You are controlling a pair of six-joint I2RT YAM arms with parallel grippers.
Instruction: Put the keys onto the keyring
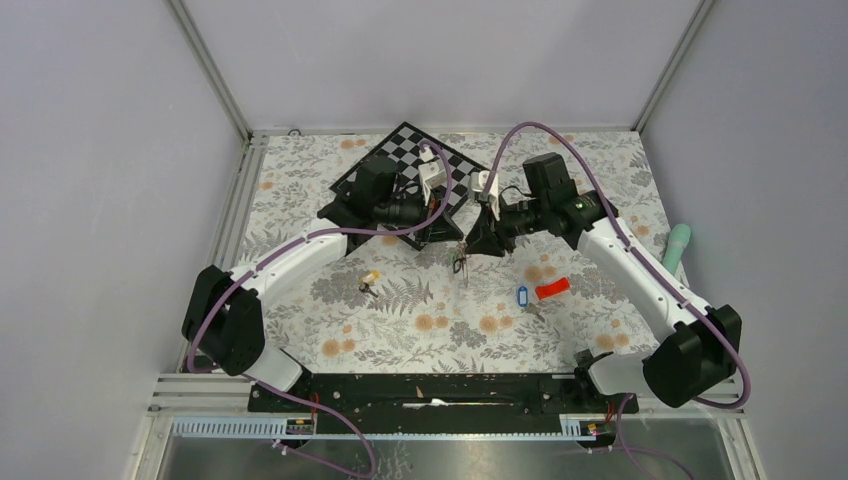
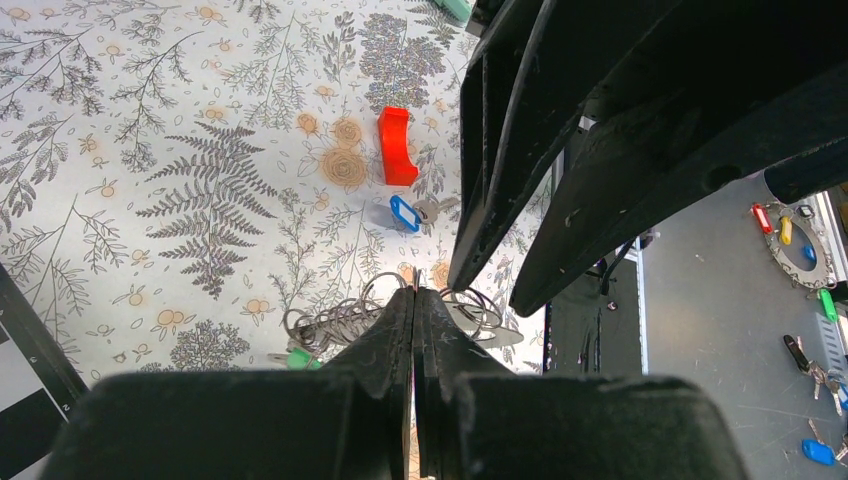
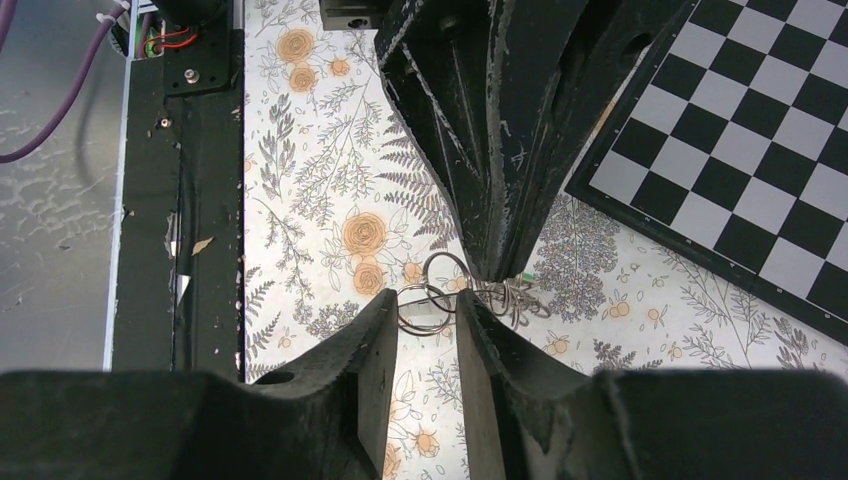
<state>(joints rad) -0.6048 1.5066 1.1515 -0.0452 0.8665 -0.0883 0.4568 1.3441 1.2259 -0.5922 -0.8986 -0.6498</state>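
Furthest left, the yellow-tagged key (image 1: pixel 369 281) lies on the bench (image 1: pixel 290 180), well apart from both claws. At the middle the left claw (image 2: pixel 415 292) is pressed fully closed on the thin wire of the keyring (image 2: pixel 335 322), holding it well above the bench. The wire loops spread to either side of the pinch, and a green-tagged key (image 2: pixel 298 358) appears to hang on them already. The right claw (image 3: pixel 428 310) meets the left claw tip to tip from the opposite side. Its jaws stand partly apart with a coil of the ring between the fingers and no clear pinch on it. Further right the blue-tagged key (image 1: pixel 521 295) lies flat on the bench, just beside a red piece (image 1: pixel 552 289). The next move probably turns on where this blue key sits: to the right of the ring and toward the near edge, on the right claw's side, so the right claw is the nearer one to fetch it. Its tag seems to run roughly near to far in the top view, so the claw would likely need to close across the narrow width while the left claw holds the ring
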